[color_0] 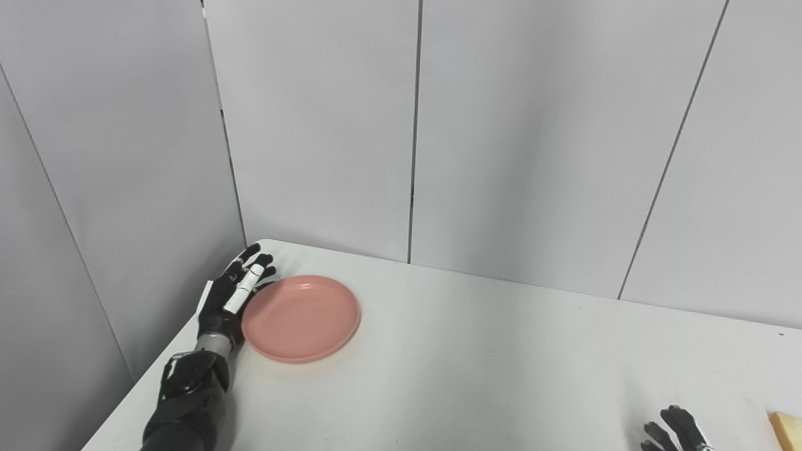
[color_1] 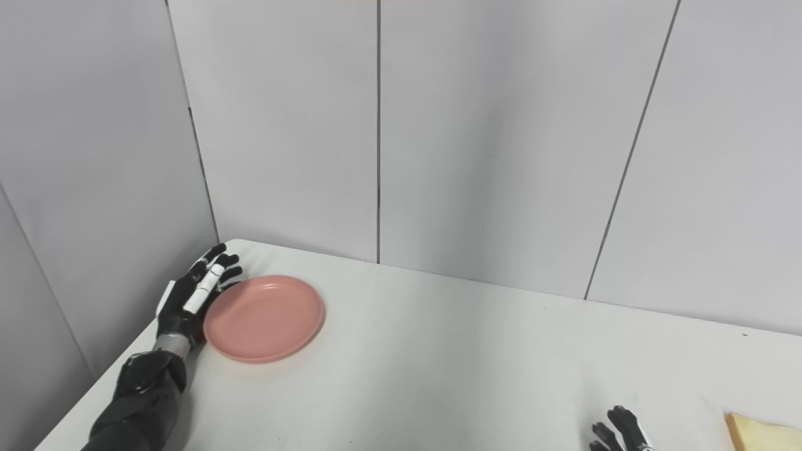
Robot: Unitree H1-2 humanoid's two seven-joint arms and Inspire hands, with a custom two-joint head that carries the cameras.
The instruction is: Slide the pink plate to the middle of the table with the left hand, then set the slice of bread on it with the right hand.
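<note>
The right hand [color_1: 617, 431] was cut off by the bottom edge, only its fingers showing, but it was open. The slice of bread [color_1: 761, 432] ran off the bottom-right corner (a mere sliver in the left eye view). The left hand [color_0: 233, 293] was right beside the pink plate [color_0: 302, 318]'s left rim, and contact there was unclear.

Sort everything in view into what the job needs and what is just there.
Needed: pink plate; slice of bread; left hand, open beside the plate; right hand, waiting.

Just there: table; grey wall panels.
</note>
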